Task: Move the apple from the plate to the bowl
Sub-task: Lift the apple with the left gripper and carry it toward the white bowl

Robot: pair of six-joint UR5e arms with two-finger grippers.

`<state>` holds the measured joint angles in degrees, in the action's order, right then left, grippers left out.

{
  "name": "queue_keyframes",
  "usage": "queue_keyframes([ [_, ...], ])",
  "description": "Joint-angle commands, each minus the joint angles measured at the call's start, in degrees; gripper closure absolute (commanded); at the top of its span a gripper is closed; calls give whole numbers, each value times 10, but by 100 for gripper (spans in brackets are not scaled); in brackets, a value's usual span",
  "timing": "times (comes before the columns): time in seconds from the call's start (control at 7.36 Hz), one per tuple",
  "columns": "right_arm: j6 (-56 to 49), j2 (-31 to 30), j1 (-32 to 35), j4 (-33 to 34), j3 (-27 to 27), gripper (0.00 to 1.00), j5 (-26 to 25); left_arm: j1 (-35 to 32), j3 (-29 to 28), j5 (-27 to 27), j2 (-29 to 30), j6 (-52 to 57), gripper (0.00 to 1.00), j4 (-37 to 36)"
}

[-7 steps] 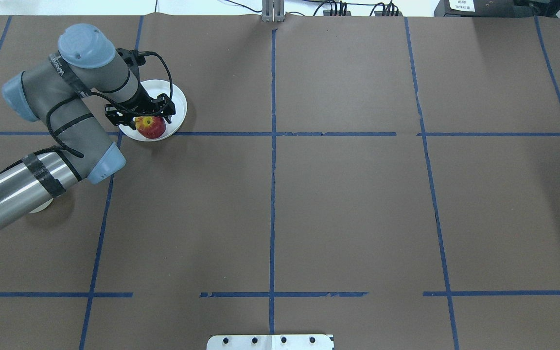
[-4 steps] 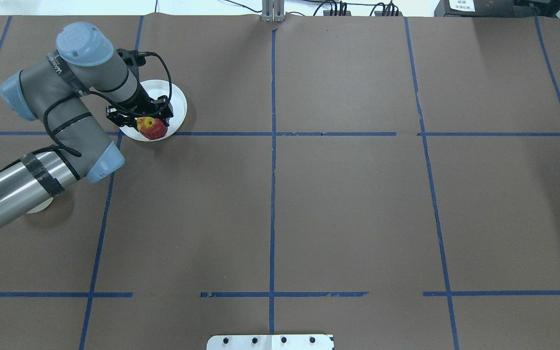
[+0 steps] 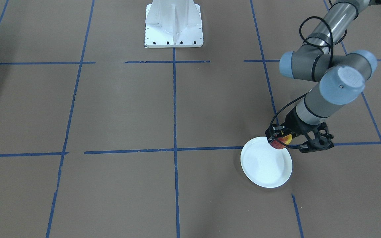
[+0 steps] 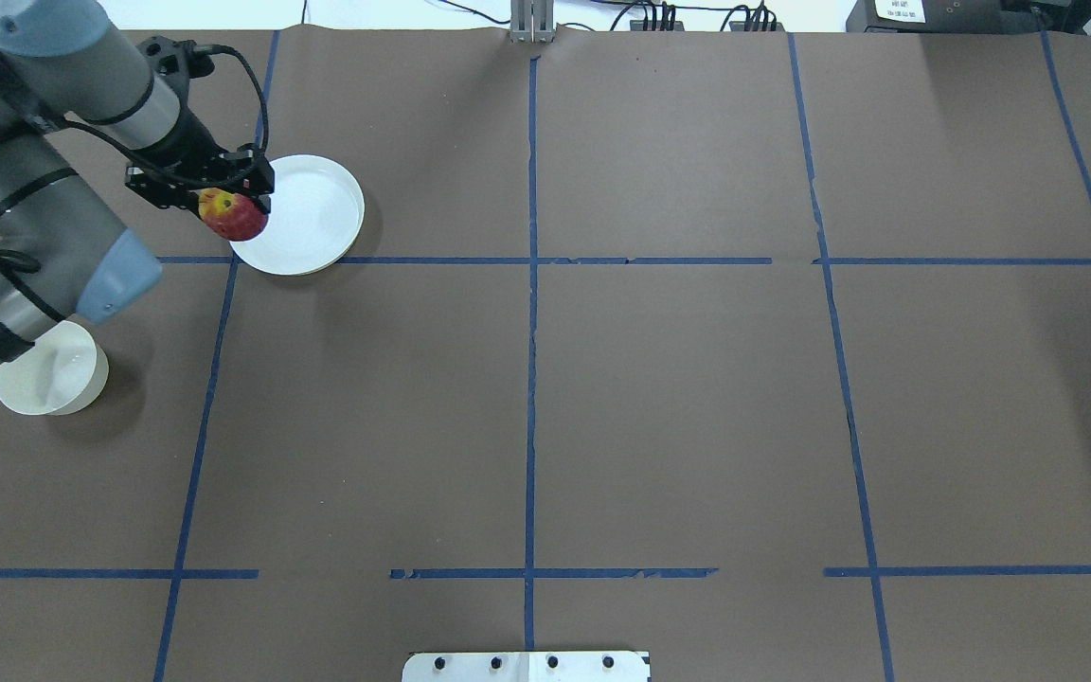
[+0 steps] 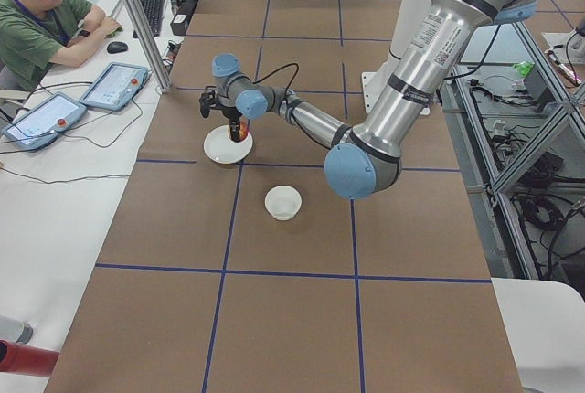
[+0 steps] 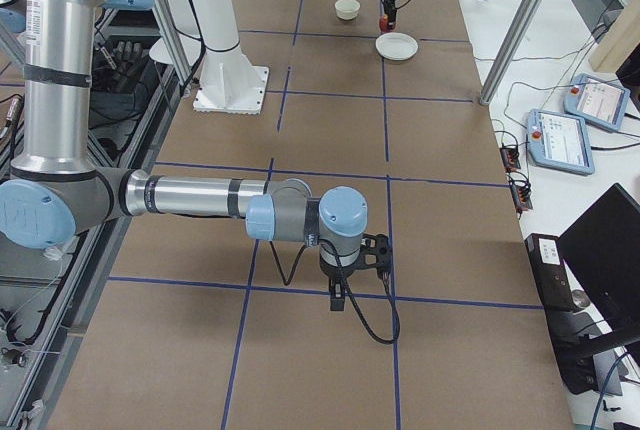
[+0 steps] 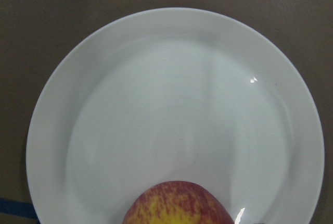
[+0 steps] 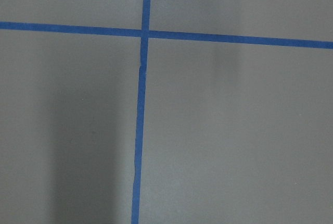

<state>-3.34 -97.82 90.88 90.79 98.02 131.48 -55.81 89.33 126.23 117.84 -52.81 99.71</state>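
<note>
The red and yellow apple (image 4: 234,216) is held in my left gripper (image 4: 229,205), which is shut on it, and hangs above the left edge of the white plate (image 4: 313,216). The plate is bare. In the front-facing view the apple (image 3: 280,141) hangs over the plate's (image 3: 265,163) far rim. The left wrist view shows the apple's top (image 7: 177,203) over the plate (image 7: 171,104). The off-white bowl (image 4: 51,374) stands nearer the robot, partly under my left arm. My right gripper (image 6: 345,295) shows only in the exterior right view; I cannot tell whether it is open or shut.
Brown paper with blue tape lines covers the table. The robot's white base plate (image 3: 174,23) stands at the middle of the robot's side. An operator (image 5: 41,23) sits at a side desk with tablets, beyond the table's far edge.
My left gripper has lifted the apple off the plate and carried it left to the plate's edge. The arm has swung left, and the bowl now shows.
</note>
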Motion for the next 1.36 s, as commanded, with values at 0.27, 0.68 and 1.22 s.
queue_keyframes([
  [0.27, 0, 0, 0, 0, 0, 0, 0, -74, 218, -4, -207, 251, 74, -114],
  [0.68, 0, 0, 0, 0, 0, 0, 0, -94, 209, 0, -338, 267, 75, 37],
  [1.22, 0, 0, 0, 0, 0, 0, 0, -22, 112, -5, -329, 110, 75, 210],
])
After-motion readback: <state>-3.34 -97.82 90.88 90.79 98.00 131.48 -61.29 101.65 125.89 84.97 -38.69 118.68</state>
